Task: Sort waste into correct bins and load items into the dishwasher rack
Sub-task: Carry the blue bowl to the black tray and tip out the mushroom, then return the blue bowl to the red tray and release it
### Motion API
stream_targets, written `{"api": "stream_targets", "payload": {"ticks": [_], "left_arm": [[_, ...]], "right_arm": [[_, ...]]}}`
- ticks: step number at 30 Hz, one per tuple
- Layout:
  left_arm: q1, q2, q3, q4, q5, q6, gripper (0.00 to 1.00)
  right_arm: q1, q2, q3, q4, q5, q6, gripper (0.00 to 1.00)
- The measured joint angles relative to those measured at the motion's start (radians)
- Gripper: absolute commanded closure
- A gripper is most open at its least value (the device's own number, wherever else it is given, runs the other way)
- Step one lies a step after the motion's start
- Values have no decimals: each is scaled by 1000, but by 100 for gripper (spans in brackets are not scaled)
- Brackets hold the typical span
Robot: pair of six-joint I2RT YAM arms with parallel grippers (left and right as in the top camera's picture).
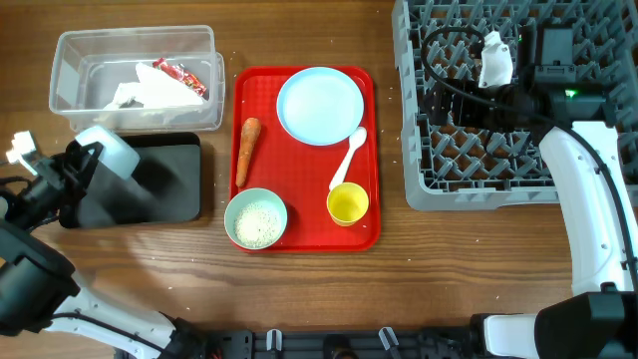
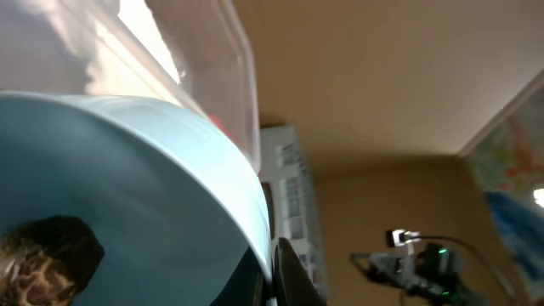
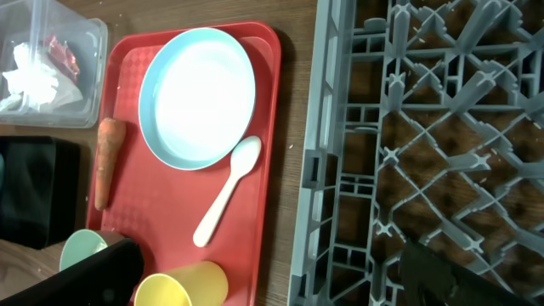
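Our left gripper [image 1: 90, 160] is clamped on the rim of the light blue bowl [image 1: 110, 150] and holds it tipped on its side above the near end of the black tray [image 1: 169, 189]. We judge the tilt is meant to slide out the brown scrap [image 2: 42, 255], which the left wrist view shows lying inside the bowl.

The clear tub [image 1: 80, 60] just behind already holds the napkin [image 1: 140, 95] and the red wrapper [image 1: 179, 78].

On the red tray [image 1: 304, 234] wait the carrot [image 1: 247, 150], the plate [image 1: 320, 105], the spoon [image 1: 349, 155], the yellow cup [image 1: 348, 204] and the green-white bowl [image 1: 256, 219] with rice [image 1: 257, 225] in it.

Our right gripper [image 3: 268, 255] hangs over the rack [image 1: 478, 170] with jaws wide apart and nothing between them, probably parked there to receive dishes. No dish sits in the rack
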Motion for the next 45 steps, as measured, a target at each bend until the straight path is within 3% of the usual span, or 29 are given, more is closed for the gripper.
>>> {"api": "stream_targets", "payload": {"ticks": [10, 18, 30, 33, 37, 40, 45], "left_arm": [[0, 5, 0, -10, 64, -7, 96], [0, 5, 0, -17, 71, -282, 96], [-43, -68, 36, -44, 53, -343, 96], [-126, -192, 82, -43, -6, -349, 96], [-337, -394, 115, -4, -174, -380, 96], [-557, -487, 122, 51, -399, -430, 96], [-905, -487, 122, 136, -777, -496, 96]], "right_arm": [[0, 0, 0, -8, 0, 0, 0], [0, 0, 0, -12, 3, 0, 0], [0, 0, 0, -11, 2, 0, 0], [0, 0, 0, -11, 3, 3, 1], [0, 0, 0, -12, 2, 3, 0], [0, 0, 0, -11, 3, 3, 0], [0, 0, 0, -12, 3, 4, 0]]}}
